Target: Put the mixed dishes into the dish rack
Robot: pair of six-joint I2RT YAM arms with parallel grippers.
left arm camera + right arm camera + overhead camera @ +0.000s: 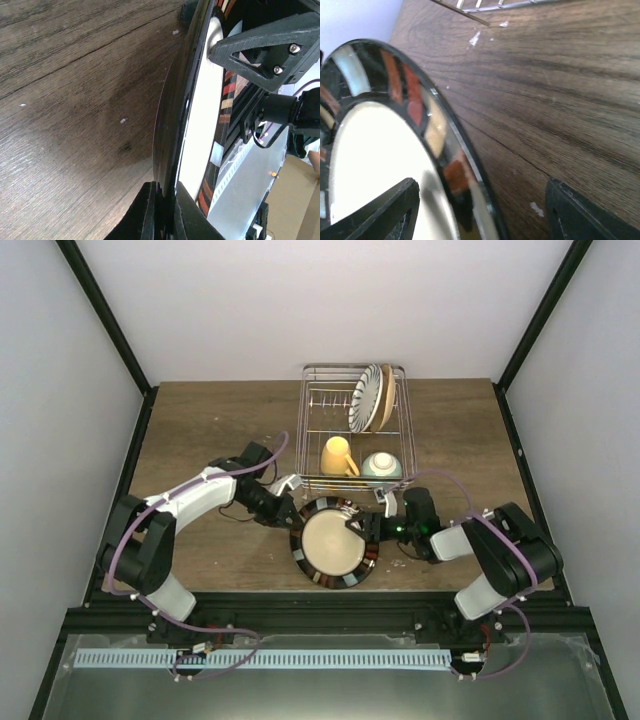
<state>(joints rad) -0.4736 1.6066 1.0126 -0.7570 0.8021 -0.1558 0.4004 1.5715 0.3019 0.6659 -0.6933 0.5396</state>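
A dark-rimmed plate (334, 545) with a cream middle and a patterned edge sits just in front of the dish rack (311, 430). My left gripper (288, 512) is shut on its left rim; in the left wrist view (166, 192) the plate (172, 115) is edge-on and tilted above the wood. My right gripper (360, 528) is open at the plate's right rim, and its fingers (380, 210) straddle the rim (445, 135) and are closing. In the rack, a striped plate and an orange-cream plate (372, 398) stand upright, beside a yellow mug (338, 456) and a pale-teal bowl (381, 465).
The wooden table (200, 430) is walled by a black frame with white panels on three sides. The rack's front wire (470, 12) runs along the top of the right wrist view. A metal rail (260, 658) runs below the arm bases.
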